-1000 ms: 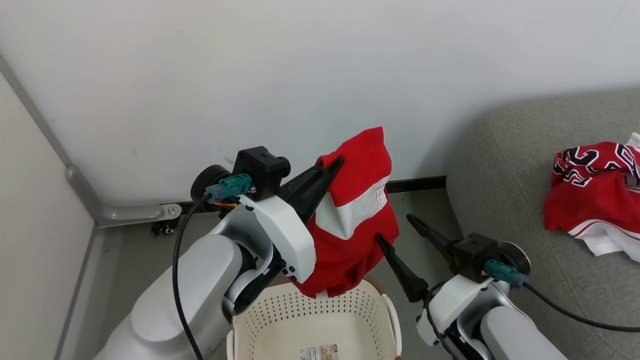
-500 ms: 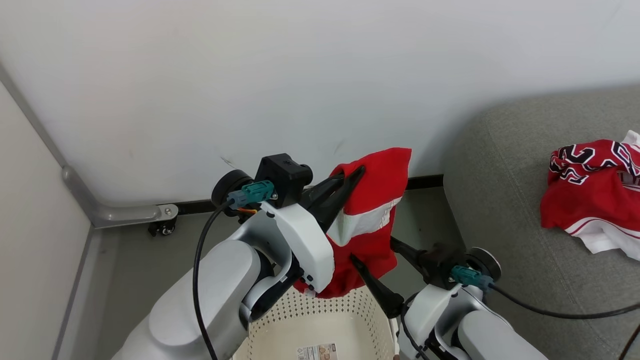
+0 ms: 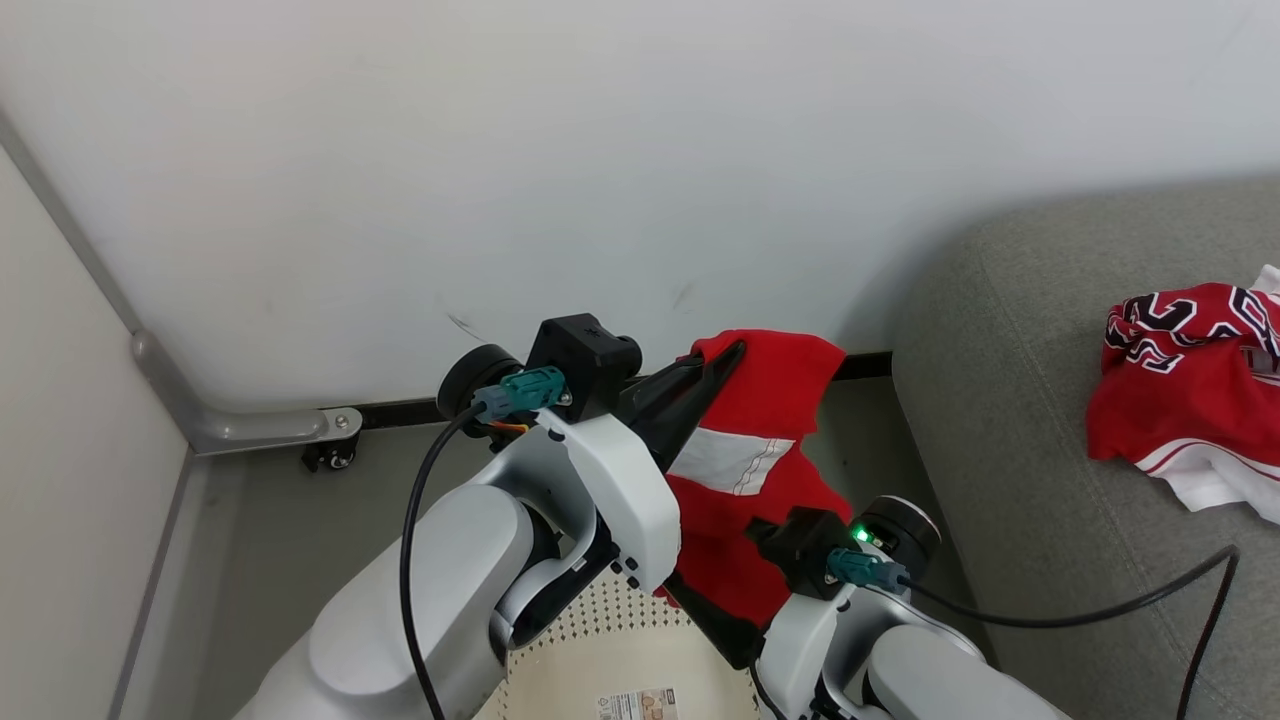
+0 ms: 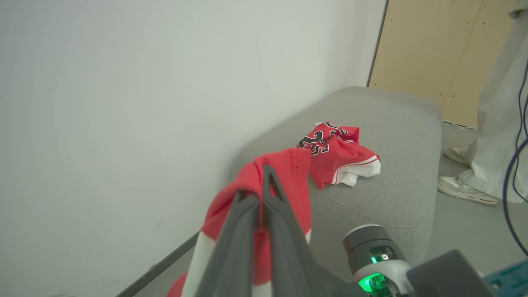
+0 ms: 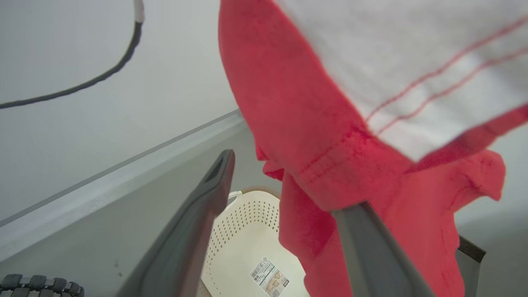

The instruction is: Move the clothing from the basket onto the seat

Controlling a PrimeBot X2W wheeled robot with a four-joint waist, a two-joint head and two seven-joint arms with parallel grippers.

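Left gripper [image 3: 735, 352] has carried the red garment [image 3: 760, 480] rightward toward the sofa [image 3: 1000, 360], jaws clamped on its top fold. Right gripper [image 5: 288, 185] has moved in under it, jaws wide apart, gripping nothing. Garment hangs above the basket [image 3: 600, 650]; the numbered garment [image 3: 1180, 390] lies on the sofa.

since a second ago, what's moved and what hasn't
The left pincer, still shut on the striped red garment, carried it right toward the sofa. The open right pincer swung left, in beneath it. The numbered garment and basket stayed put.
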